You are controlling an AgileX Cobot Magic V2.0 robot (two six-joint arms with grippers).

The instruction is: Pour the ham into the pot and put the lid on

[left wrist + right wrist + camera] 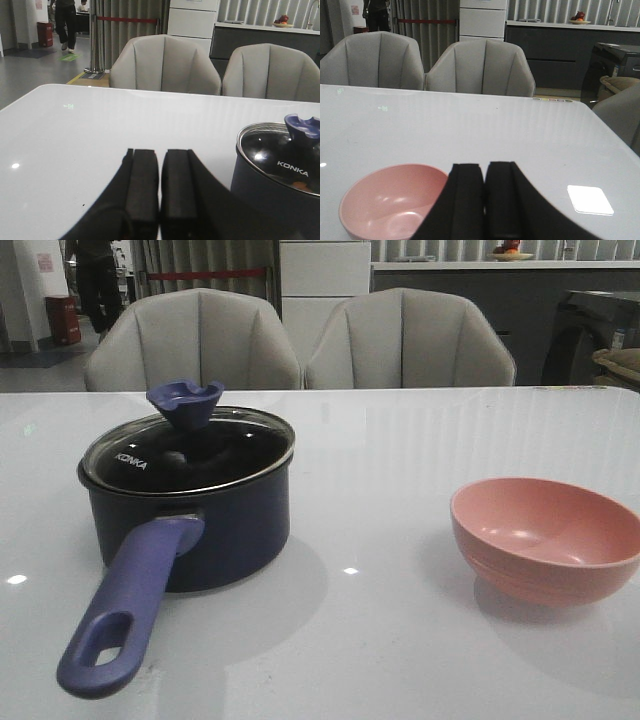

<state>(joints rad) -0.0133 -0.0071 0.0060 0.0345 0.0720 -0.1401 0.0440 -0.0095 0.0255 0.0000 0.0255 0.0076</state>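
Note:
The dark navy pot stands at the left of the white table, its purple-blue handle pointing toward me. The glass lid with "KONKA" lettering and a purple-blue knob sits on the pot. An orange ham piece shows through the lid in the left wrist view, where the pot is also seen. The pink bowl stands empty at the right. My left gripper is shut and empty, beside the pot. My right gripper is shut and empty, just beside the bowl. Neither gripper shows in the front view.
Two grey chairs stand behind the table's far edge. A dark counter and cabinets lie beyond. A person walks at the far left of the room.

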